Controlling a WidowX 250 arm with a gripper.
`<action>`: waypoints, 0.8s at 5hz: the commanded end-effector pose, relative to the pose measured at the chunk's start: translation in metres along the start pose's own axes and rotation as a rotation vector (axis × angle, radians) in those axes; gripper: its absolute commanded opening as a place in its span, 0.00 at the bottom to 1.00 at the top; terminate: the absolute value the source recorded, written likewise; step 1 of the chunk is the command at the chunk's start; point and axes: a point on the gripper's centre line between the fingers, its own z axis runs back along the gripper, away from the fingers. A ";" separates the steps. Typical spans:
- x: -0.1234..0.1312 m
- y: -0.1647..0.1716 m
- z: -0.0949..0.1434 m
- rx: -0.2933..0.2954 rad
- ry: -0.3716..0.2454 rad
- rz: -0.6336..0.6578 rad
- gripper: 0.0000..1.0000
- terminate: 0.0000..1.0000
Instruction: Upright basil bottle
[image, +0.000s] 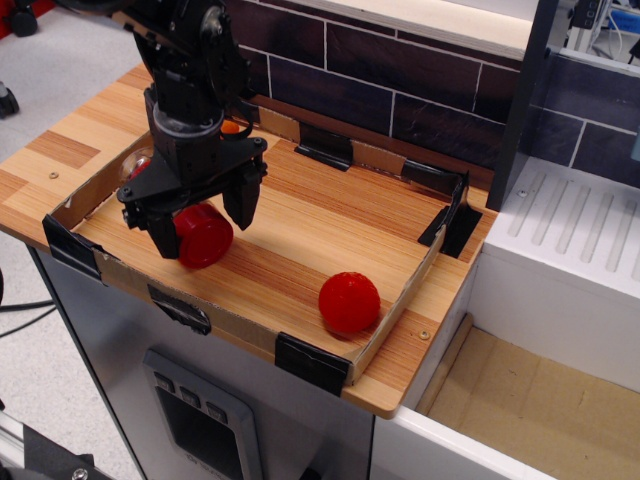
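The basil bottle lies on its side at the left of the cardboard tray, its wide red cap facing the front edge. Most of its body is hidden under the gripper; a bit of clear glass shows at the far left. My black gripper is low over the bottle, fingers spread open with one on each side of it, just behind the cap. Whether the fingers touch the bottle cannot be told.
A plain red ball sits near the tray's front right. A small orange object shows behind the arm by the back wall. A dark brick wall stands behind, and a white unit to the right.
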 end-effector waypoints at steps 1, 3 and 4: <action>-0.003 -0.004 -0.004 0.000 -0.019 0.032 1.00 0.00; -0.004 -0.004 -0.007 -0.003 -0.023 0.037 0.00 0.00; -0.002 -0.003 0.007 -0.005 0.002 0.046 0.00 0.00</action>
